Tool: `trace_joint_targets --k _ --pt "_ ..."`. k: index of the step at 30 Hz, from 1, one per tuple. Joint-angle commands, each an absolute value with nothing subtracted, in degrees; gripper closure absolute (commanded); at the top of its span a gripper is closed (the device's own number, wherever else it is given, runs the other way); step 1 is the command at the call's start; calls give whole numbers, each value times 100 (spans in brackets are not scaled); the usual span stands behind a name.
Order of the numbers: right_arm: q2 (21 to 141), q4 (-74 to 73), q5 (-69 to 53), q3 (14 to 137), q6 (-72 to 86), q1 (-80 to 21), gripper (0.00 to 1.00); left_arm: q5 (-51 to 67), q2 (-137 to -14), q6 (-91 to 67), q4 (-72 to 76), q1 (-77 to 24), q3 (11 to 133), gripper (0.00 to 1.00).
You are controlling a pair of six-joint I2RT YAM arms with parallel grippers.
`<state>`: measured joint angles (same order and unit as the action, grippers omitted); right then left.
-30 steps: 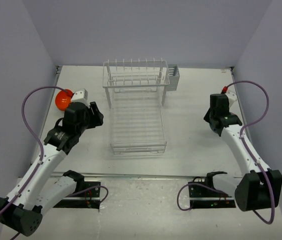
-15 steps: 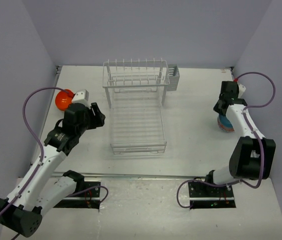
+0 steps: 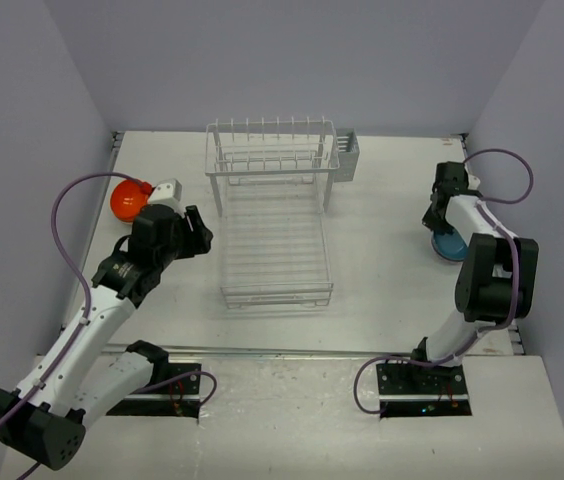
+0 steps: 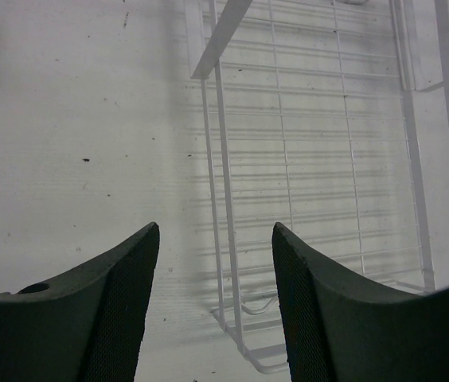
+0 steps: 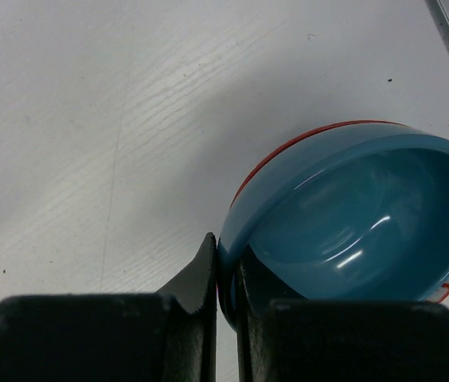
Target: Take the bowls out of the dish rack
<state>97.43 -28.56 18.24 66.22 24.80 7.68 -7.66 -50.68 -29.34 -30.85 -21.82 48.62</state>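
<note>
The white wire dish rack [image 3: 272,215] stands mid-table with no bowl in it; its flat tray also shows in the left wrist view [image 4: 312,159]. An orange bowl [image 3: 125,201] sits at the far left. My left gripper [image 3: 198,231] is open and empty beside the rack's left edge, fingers wide apart [image 4: 212,232]. My right gripper [image 3: 442,224] is shut on the rim of the teal blue bowl [image 5: 352,215], which rests at the table's right side [image 3: 452,244] on top of another bowl with a red-orange rim [image 5: 288,148]. The other bowls are hidden.
A small grey cutlery caddy [image 3: 347,154] hangs on the rack's far right corner. Purple cables loop from both arms. Walls close in on the left, right and back. The table's right edge runs just beyond the teal bowl.
My right arm has swung out to the table's right side and folded back, bringing the teal bowl down there. My left arm has barely moved.
</note>
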Motion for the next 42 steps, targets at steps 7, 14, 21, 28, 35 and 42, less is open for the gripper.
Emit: trace_joint_targets --k 7,14,21,28,35,42 --pt "9791 -2531 1881 6601 2522 817 67 -659 -5106 -2812 -2795 -2188 4869 40" --pt "9475 -2505 1837 6530 2505 817 42 -773 -5194 -2795 -2769 -2188 4860 37" --pt "8334 -2628 1959 6328 2462 414 25 -1343 -5291 -2769 -2908 -2188 4948 27" --pt "6681 -2927 1768 6074 2443 -1728 10 -1609 -5203 -2813 -3015 -2188 4887 7" --pt "5398 -2707 853 5318 2592 -2698 1 -1521 -4975 -2584 -2918 -2188 4685 0" --pt "5203 -2918 1292 5116 2847 -3717 1 -1354 -4773 -2496 -2874 -2188 4649 0"
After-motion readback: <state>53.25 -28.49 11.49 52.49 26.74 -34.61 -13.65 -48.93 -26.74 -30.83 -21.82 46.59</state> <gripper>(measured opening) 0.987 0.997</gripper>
